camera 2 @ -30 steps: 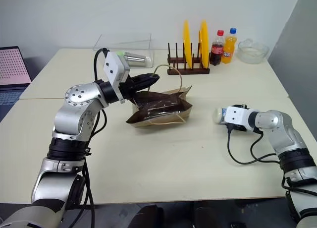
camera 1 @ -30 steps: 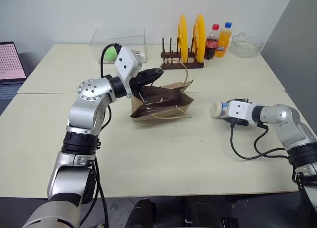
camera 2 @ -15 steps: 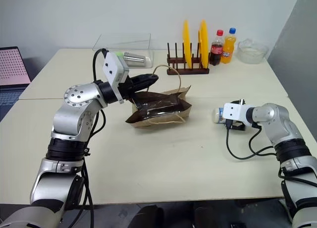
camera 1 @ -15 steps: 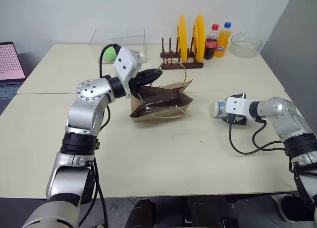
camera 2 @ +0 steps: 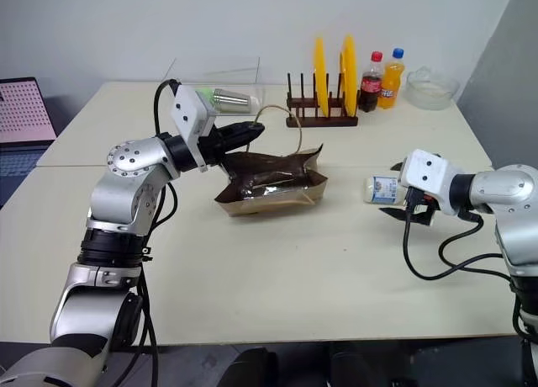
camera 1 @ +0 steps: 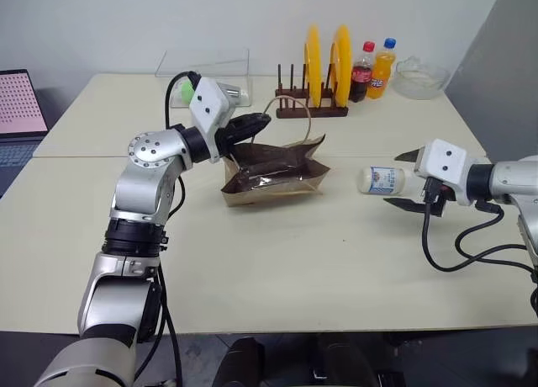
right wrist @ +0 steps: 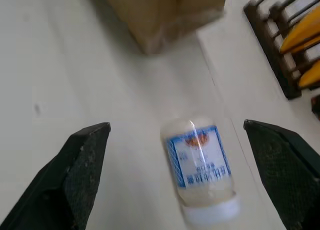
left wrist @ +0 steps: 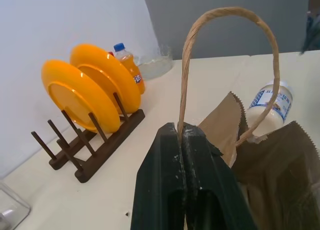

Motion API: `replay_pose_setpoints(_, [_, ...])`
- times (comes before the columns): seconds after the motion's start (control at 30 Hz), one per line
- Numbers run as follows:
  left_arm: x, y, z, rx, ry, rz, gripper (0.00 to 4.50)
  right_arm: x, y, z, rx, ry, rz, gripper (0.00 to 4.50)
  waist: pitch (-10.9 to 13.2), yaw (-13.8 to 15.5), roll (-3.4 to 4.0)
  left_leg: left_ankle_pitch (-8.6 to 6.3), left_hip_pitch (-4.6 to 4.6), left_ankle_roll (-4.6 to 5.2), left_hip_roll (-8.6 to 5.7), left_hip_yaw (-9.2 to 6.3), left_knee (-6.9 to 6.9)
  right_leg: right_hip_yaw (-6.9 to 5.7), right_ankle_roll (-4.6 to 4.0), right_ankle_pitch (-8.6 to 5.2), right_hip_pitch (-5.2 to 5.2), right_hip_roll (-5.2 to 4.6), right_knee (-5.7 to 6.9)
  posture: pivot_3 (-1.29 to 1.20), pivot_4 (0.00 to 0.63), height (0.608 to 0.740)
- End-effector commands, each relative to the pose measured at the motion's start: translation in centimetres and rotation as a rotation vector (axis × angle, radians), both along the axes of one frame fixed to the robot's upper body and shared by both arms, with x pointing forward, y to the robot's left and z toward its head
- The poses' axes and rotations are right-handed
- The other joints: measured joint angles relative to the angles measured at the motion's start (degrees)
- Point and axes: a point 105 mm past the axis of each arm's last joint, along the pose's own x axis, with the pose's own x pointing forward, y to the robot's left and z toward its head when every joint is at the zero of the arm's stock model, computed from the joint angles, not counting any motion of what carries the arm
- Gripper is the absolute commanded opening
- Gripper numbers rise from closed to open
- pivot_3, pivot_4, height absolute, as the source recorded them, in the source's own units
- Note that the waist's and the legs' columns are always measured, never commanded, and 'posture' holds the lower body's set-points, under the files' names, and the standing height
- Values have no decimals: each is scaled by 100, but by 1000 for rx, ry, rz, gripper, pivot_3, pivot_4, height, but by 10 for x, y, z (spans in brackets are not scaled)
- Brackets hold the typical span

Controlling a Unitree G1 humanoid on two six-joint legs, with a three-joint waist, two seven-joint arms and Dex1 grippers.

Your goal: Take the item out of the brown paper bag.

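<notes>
The brown paper bag point(camera 1: 273, 172) stands open and creased at mid-table. My left gripper point(camera 1: 256, 122) is shut on one of its loop handles point(left wrist: 225, 12), which rises from between the closed fingers point(left wrist: 165, 160). The item point(camera 1: 381, 180), a whitish bottle-like package with a blue label, lies on its side on the table to the right of the bag. My right gripper point(camera 1: 402, 180) hovers just right of it, raised off the table, open wide with a finger on either side of the item's end and touching nothing. In the right wrist view the item point(right wrist: 200, 165) lies between the spread fingers point(right wrist: 82, 160).
Behind the bag stands a dark rack with two yellow plates point(camera 1: 324, 59). A cola bottle point(camera 1: 361, 67), an orange bottle point(camera 1: 382, 66) and a glass bowl point(camera 1: 418, 74) sit at the back right. A clear box point(camera 1: 206, 67) holds a green ball point(camera 1: 187, 92). A laptop point(camera 1: 17, 101) is far left.
My right gripper has opened, let go of the item, and drawn up and back to the right. The item stays lying on the table. The left gripper keeps its hold on the handle.
</notes>
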Motion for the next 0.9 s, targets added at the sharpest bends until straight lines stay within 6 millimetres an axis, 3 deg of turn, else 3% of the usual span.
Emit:
replay_pose_setpoints(0.03, [3, 0, 19, -5, -67, -1, 0, -28, 45, 11, 250, -65, 64, 4483, 0, 10, 0, 0, 0, -1, 0, -4, 0, -2, 5, -3, 0, 0, 4, 0, 150, 740])
replay_pose_setpoints(0.1, [4, 1, 18, 1, -40, -25, 0, -32, 58, 5, 355, -68, 23, 4483, 0, 36, 0, 4, -5, -8, -1, -18, 0, -13, 20, -12, -1, 0, 6, 0, 150, 740])
replay_pose_setpoints(0.2, [7, 6, 22, 17, -50, -14, 627, -29, 66, 8, 462, -110, -53, 4500, 0, 46, 0, 9, -11, -16, -11, -15, 10, -9, 17, -10, -3, -7, 6, 0, 150, 740])
replay_pose_setpoints(0.6, [9, 35, 53, 118, -181, 63, 4468, -30, 75, 6, 567, -165, -125, 4500, 0, 17, 0, 3, -9, -5, -8, -15, 3, -9, 19, -12, -5, -3, 5, 0, 150, 740])
replay_pose_setpoints(0.9, [-16, 57, 70, 260, -489, 175, 4468, -25, 71, 7, 560, -182, -117, 4500, 0, 19, 0, 3, -7, -5, -8, -15, 1, -8, 19, -12, -4, -3, 2, 0, 150, 740])
